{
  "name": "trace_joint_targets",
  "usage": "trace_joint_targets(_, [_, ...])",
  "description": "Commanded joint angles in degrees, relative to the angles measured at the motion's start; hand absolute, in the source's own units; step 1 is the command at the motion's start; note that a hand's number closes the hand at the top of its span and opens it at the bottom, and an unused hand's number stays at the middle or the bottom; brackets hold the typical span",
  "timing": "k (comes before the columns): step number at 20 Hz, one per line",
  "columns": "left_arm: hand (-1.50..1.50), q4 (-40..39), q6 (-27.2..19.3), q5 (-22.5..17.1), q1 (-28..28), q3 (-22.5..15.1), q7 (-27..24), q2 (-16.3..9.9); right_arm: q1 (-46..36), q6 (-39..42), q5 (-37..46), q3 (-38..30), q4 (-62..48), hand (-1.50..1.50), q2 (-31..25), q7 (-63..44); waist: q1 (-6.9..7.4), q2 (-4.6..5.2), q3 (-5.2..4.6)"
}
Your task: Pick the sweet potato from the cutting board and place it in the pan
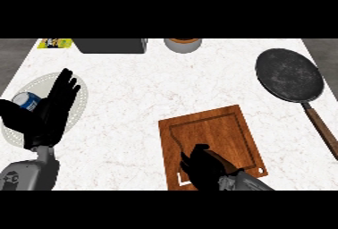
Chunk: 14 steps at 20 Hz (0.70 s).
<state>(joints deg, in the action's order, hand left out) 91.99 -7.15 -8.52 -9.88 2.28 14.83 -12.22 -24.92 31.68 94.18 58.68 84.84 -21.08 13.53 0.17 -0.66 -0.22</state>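
Head view. Grasp step: the right hand [201, 167], at lower centre of the frame, lies over the near end of the cutting board [211, 134], fingers curled around a reddish-brown object, apparently the sweet potato [221, 162], largely hidden. Next, judged: lift and carry to the upper right, where the pan [289, 74] sits on the table [152, 85]. The left hand [52, 107] rests at left, fingers straight and together, above a plate [78, 96].
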Motion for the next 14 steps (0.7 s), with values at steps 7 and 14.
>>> trace_joint_targets(7, [0.00,0.3,1.1,0.8,1.5,0.9,-1.6,0.1,2.0,-5.3,1.4,-2.4,-8.2,1.50,4.1,4.7,0.20,0.72,0.22])
trace_joint_targets(14, [0.00,-0.2,1.5,-0.5,1.4,2.6,-1.5,-0.2,7.8,-5.8,-9.4,-24.3,-2.0,1.50,8.1,-5.2,-1.90,0.71,0.40])
